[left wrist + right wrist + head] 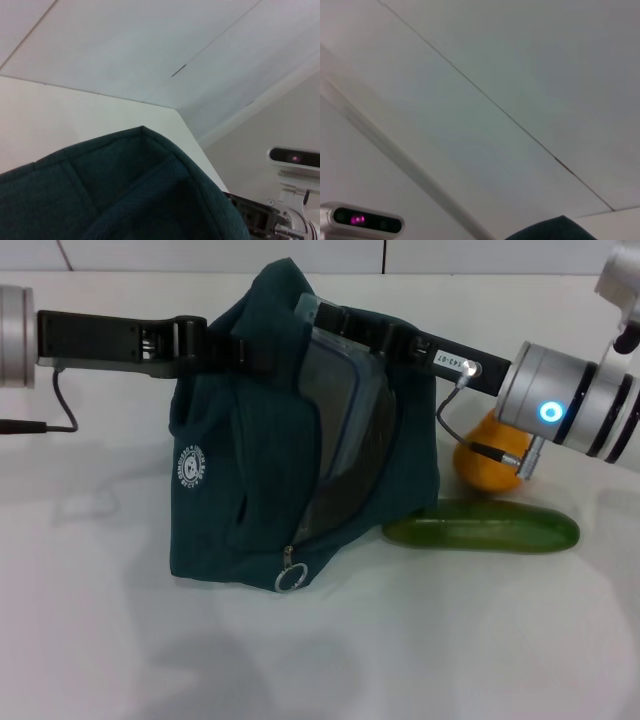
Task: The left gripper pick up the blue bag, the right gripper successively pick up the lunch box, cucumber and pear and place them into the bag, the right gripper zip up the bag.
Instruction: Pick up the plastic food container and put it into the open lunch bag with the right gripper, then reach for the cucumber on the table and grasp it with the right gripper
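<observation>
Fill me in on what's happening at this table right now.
A two-armed robot is packing a blue bag. The left end effector reaches in from the left and holds the bag up by its top. The right end effector comes from the right, lowering the lunch box through the bag's open side; the box sits upright, partly inside. The cucumber and the pear lie on the table to the bag's right, not yet packed. The zipper is open.
</observation>
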Robot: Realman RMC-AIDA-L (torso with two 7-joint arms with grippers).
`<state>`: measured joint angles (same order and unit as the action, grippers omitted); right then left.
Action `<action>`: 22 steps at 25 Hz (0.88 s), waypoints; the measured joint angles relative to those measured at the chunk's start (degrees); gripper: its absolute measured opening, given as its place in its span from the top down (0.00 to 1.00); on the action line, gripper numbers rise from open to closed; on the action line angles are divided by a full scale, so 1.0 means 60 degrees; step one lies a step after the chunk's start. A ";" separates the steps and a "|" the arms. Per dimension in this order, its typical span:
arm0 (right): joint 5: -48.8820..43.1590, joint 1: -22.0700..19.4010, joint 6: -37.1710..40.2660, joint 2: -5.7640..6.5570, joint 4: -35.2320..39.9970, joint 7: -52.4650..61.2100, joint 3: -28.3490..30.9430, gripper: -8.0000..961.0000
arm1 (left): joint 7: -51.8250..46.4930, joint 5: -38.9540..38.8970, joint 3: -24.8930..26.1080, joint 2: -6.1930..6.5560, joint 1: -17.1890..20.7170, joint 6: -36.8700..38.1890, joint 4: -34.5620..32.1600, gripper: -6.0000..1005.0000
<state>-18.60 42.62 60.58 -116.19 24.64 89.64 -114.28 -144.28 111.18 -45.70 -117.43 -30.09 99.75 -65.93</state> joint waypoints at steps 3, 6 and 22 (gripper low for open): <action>0.0099 -0.0059 -0.0224 0.0000 0.0144 -0.0001 -0.0059 0.80 | 0.0012 -0.0001 0.0000 0.0003 -0.0007 0.0000 0.0002 0.95; 0.0202 -0.0104 -0.0325 0.0000 0.0206 -0.0088 -0.0147 0.79 | 0.0020 -0.0001 0.0007 0.0005 -0.0007 0.0000 0.0003 0.95; 0.0599 -0.1452 0.1526 0.0041 0.0119 -0.1483 0.1357 0.47 | 0.0065 -0.0001 0.0058 0.0077 0.0051 -0.0026 0.0004 0.95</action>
<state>-15.00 33.91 69.73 -115.94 25.36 80.74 -106.14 -143.89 111.17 -45.36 -116.97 -29.79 99.60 -65.91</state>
